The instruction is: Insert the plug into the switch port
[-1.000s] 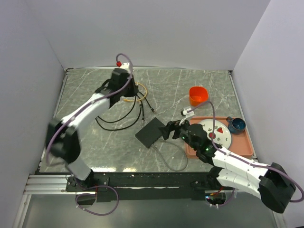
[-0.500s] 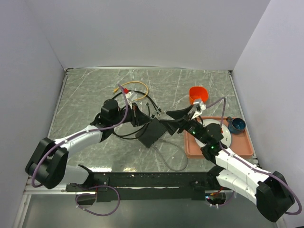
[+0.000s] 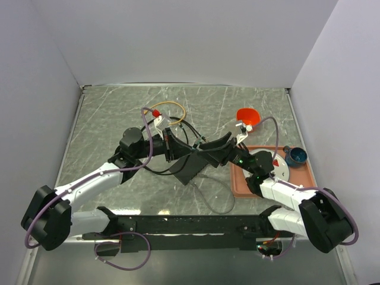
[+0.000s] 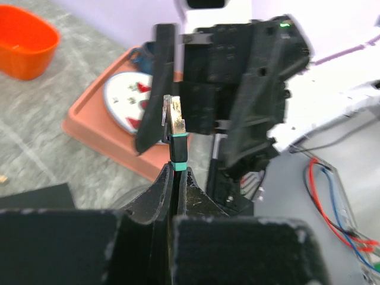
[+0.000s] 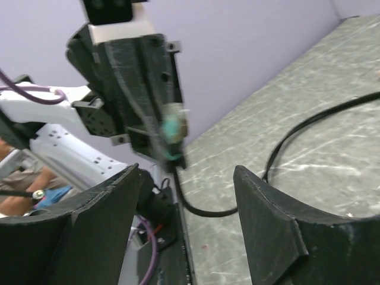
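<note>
Your left pincer [image 4: 178, 172] is closed tight on the plug [image 4: 174, 122]. Its two fingers pinch the teal boot, and the clear connector tip stands out beyond them, upright in the left wrist view. The black cable [image 5: 320, 122] trails away across the desk [image 3: 107, 113].

Your left arm runs from its base at the near left corner diagonally up toward the middle of the desk. The forearm is raised and the wrist points right.

Your right pincer [image 5: 185, 172] is spread, with nothing between its fingers. Through the gap its own camera looks straight at the left pincer and the plug, which is blurred there.

Your right arm comes from the near right corner, bends over the edge of the salmon tray [image 3: 237, 189] and points its wrist left. The two pincers therefore face each other nose to nose, close together but apart.

The switch [image 3: 189, 167] is a flat black box lying on the desk at the middle, just nearer you than the two pincers and partly under them in the overhead view. Neither pincer touches it.

On the tray sits a white plate [image 3: 278, 165]. A blue mug [image 3: 295, 156] is at the tray's far right corner, and an orange cup [image 3: 248, 116] stands beyond the tray.
</note>
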